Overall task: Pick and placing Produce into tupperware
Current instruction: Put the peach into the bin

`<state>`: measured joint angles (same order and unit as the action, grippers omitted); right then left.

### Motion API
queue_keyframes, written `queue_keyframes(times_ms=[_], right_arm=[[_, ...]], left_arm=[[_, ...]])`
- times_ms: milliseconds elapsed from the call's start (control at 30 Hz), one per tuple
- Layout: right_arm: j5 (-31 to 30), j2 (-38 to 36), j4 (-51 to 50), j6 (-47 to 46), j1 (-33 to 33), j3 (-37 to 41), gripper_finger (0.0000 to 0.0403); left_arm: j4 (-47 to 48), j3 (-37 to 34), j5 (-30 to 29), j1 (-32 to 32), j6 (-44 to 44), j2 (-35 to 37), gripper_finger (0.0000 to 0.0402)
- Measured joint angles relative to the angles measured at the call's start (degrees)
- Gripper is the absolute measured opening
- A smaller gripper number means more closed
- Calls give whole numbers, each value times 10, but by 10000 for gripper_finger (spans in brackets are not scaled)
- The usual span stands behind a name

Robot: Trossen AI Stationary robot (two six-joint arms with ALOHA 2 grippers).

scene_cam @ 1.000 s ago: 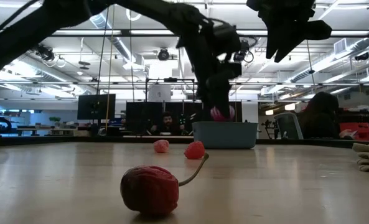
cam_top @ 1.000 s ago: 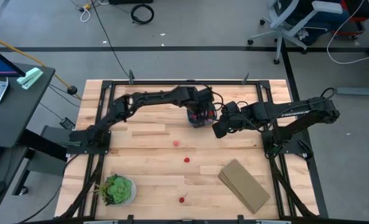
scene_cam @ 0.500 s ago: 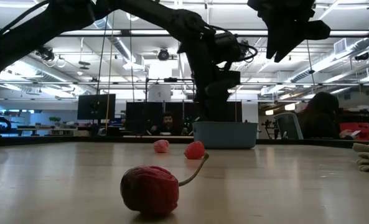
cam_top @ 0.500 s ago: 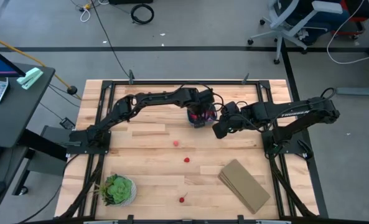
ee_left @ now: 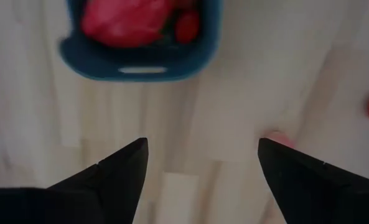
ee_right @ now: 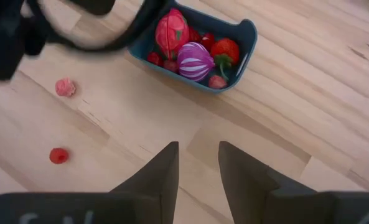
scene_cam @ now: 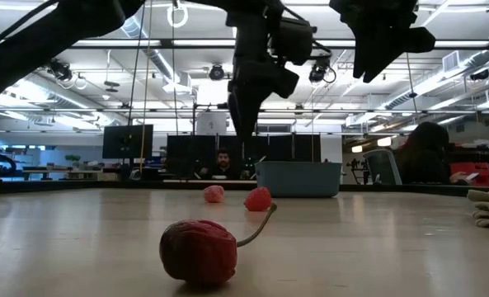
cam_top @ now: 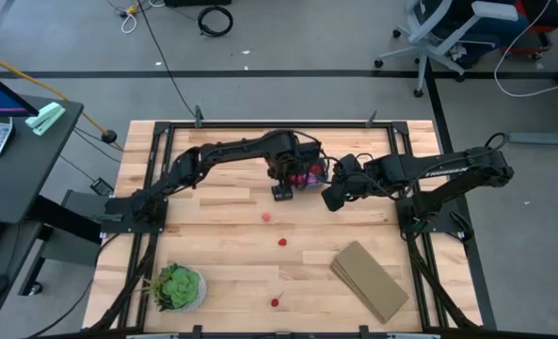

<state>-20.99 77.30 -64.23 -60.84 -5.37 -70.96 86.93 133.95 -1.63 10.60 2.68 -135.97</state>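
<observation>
Left gripper (cam_top: 281, 191) hangs above the table just beside the tub (cam_top: 305, 176), on the side facing the loose produce; its fingers (ee_left: 119, 171) stand wide apart with nothing between them. Right gripper (cam_top: 330, 198) waits near the tub's other side, fingers (ee_right: 165, 171) narrowly parted and empty.

Step in hand, as judged: fetching the next loose piece. Nearest candidate is the pink piece (cam_top: 265, 216), close to the left gripper and partly hidden behind one finger in the left wrist view (ee_left: 277, 139). To do this well: keep the fingers wide, centre them over the piece before descending, and close low so the small rounded toy does not squirt sideways. The lift should clear the tub's wall before release, and the drop should go over a free patch, since the tub is already well filled.

Tub contents, from the right wrist view (ee_right: 243, 37):
- a large pink-red fruit (ee_right: 170, 32)
- a purple ribbed piece (ee_right: 195, 61)
- a strawberry (ee_right: 226, 50)
- several small red pieces, count unclear

Remaining on the table:
- the pink piece
- a red berry (cam_top: 282, 241) further from the tub
- a stemmed red piece (cam_top: 275, 302), well apart, toward the near edge between the plant (cam_top: 175, 286) and the tan block (cam_top: 368, 280)
</observation>
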Motion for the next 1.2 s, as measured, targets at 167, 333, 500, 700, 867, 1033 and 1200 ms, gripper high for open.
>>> queue_keyframes(times_ms=[167,333,500,700,867,1033,1200], right_arm=[[0,0,0,0,-1,0,121],[1,0,-6,0,-1,0,121],[5,0,-26,0,-6,0,121],[7,0,-36,-9,-30,0,121],[7,0,-36,-9,-39,0,121],[6,0,-36,-9,-38,0,121],[7,0,-36,-11,-38,0,121]], left_arm=[[-5,-17,0,-39,-71,0,299],[-1,-48,0,-75,-128,-1,298],[2,-97,0,-100,-162,0,299],[6,-152,-1,-105,-216,-1,298],[-46,-174,-9,-98,-220,-1,299],[-58,-175,-9,-96,-231,0,299],[-59,-175,-9,-98,-233,0,299]])
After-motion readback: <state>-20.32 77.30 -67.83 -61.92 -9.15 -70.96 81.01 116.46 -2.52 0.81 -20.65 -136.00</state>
